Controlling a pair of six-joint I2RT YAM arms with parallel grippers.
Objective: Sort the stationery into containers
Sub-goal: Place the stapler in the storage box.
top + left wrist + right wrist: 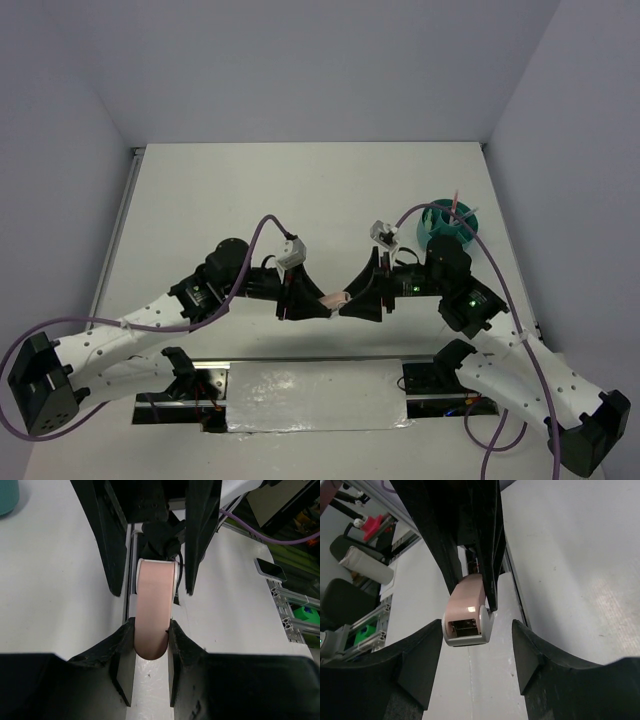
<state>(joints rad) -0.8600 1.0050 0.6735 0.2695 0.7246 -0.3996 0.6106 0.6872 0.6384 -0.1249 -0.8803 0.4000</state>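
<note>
Pink block [333, 298]: a small piece with one rounded end and one white-rimmed open end that is dark inside. It lies lengthwise between the two claws, well to the left of the teal organiser [468, 213] and nearer the arm bases than it. It does not touch the table.
Left claw [322, 303]: clamped on the block's rounded end. The left wrist view shows the left claw [150, 627] with a black finger pressed flat against each side of the block [155, 595].
Right claw [350, 300]: spread wide and gripping nothing. It points away from the organiser toward the left claw. In the right wrist view the right claw [477, 627] stands with a clear gap only on the right side of the block's [467, 612] white end.
Teal organiser: round and upright on the white table [300, 190], just behind the right arm's wrist. A corner of the organiser [7, 497] shows at the top left of the left wrist view.
Pink pen [456, 199]: stands tilted out of the organiser's top. Which compartment holds it cannot be made out.
</note>
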